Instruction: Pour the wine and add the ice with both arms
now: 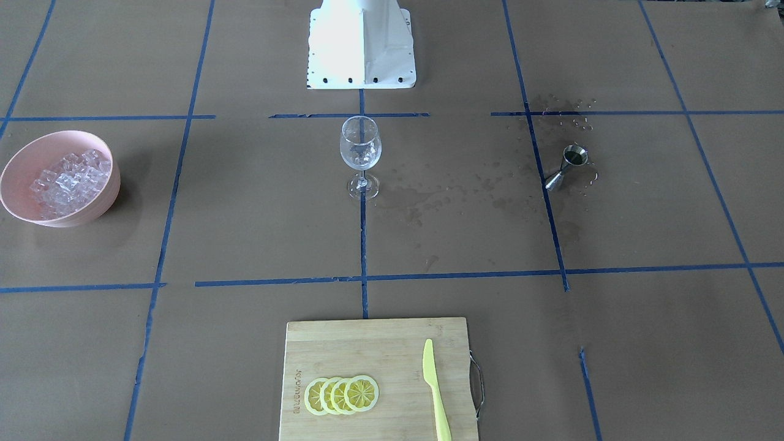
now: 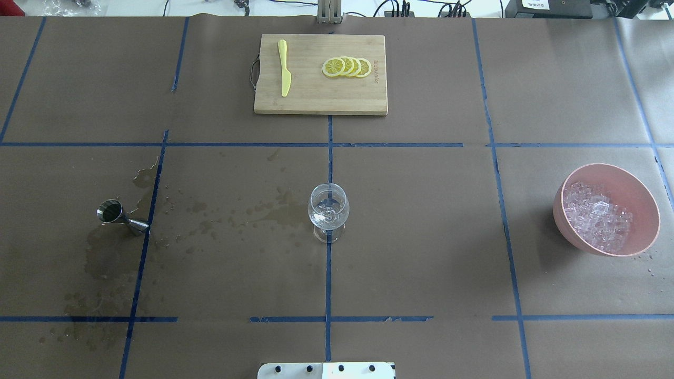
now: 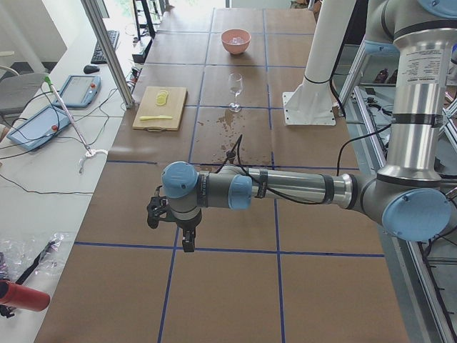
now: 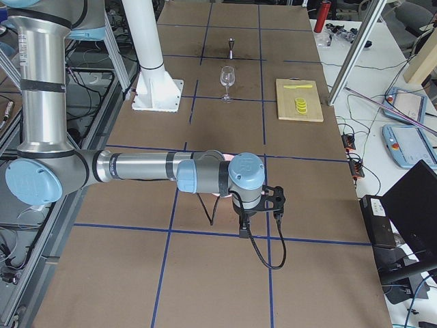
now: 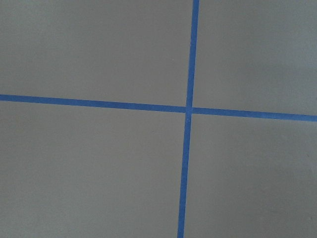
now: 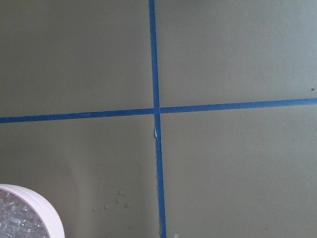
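Note:
A clear wine glass stands upright at the table's middle, also in the overhead view. What looks like a little clear wine lies in its bowl. A steel jigger stands upright on the robot's left. A heap of ice cubes fills a pink bowl on the robot's right. My left gripper hangs over bare table far from the jigger. My right gripper hangs just beyond the bowl. I cannot tell whether either is open.
A bamboo cutting board with lemon slices and a yellow plastic knife lies at the far side. Wet spill marks spread between jigger and glass. The white robot base stands behind the glass.

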`<control>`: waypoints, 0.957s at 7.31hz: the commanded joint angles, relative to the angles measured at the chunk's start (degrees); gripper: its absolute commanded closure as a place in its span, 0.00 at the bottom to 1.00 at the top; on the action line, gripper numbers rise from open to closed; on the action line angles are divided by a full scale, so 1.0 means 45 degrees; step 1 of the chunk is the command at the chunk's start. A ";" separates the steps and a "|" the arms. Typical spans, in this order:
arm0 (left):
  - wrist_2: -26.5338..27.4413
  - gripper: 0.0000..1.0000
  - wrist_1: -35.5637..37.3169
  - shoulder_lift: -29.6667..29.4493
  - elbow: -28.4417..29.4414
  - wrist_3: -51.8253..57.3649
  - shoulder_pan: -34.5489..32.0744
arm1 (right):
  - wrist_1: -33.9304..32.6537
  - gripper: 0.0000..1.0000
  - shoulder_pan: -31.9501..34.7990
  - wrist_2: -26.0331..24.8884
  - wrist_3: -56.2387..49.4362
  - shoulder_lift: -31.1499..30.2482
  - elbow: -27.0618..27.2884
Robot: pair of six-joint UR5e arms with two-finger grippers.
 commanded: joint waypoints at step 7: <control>0.1252 0.00 -0.2151 -0.1147 -0.6222 -0.5392 0.3454 | 0.0020 0.00 -0.0409 0.0167 0.0234 0.0631 0.0513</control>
